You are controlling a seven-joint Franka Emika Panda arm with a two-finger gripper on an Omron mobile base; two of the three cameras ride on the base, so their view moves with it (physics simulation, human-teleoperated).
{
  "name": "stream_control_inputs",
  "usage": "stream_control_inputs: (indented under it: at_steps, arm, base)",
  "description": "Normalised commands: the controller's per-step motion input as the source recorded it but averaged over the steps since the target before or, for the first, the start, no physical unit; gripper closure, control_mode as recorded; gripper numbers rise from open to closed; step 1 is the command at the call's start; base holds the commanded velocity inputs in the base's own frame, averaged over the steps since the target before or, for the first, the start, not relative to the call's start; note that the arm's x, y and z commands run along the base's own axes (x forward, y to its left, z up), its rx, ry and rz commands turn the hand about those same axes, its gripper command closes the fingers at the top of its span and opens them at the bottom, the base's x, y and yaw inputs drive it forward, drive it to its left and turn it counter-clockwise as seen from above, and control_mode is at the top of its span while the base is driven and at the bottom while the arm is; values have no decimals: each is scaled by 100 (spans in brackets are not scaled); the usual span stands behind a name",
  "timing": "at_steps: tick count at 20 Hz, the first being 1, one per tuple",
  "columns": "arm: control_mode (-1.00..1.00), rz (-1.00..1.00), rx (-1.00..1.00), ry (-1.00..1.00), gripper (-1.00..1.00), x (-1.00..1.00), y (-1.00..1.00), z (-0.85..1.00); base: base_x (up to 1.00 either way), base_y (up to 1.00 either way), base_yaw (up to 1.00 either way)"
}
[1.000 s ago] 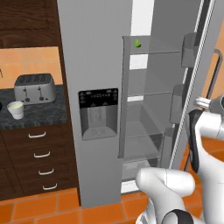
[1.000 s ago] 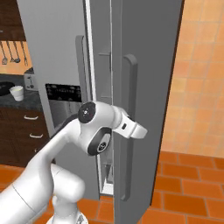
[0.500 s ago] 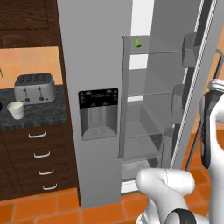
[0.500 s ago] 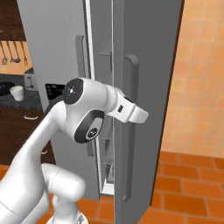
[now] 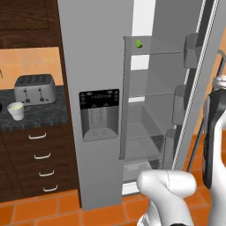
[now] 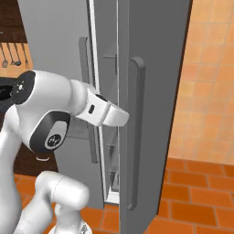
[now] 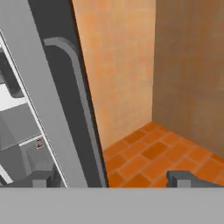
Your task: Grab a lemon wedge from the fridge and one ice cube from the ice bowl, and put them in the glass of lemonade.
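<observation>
Swinging further right since a second ago, the arm now stands beside the open fridge (image 5: 95, 66) door. Its tool (image 7: 111, 180) is spread wide, empty, its tips still short of the door. A lemon wedge (image 5: 138, 43) sits on the top shelf; the glass of lemonade (image 5: 16, 110) stands on the bench (image 5: 35, 117) beside the toaster (image 5: 35, 88).

Lemon wedge (image 5: 138, 43) on top fridge (image 5: 95, 66) shelf; toaster (image 5: 35, 88) behind cup (image 5: 16, 111).
</observation>
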Motion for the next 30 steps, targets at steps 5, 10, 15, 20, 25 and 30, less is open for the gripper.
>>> stream_control_inputs:
  at_steps: [5, 10, 15, 20, 25, 30]
  arm:
    - [-100, 0, -21, 9, -100, -6, 100, 25]
    - [-100, -3, -29, 35, -100, 89, 100, -1]
    - [-100, -3, -26, 40, -100, 100, 61, -25]
    - [-100, 0, -21, 7, -100, 91, -11, -71]
    - [-100, 0, -15, 5, -100, 67, -39, -46]
    - [-100, 0, 0, 5, -100, 6, -79, -22]
  base:
    - [0, 0, 0]
    - [0, 0, 0]
    - [0, 0, 0]
    - [0, 0, 0]
    - [0, 0, 0]
    - [0, 0, 0]
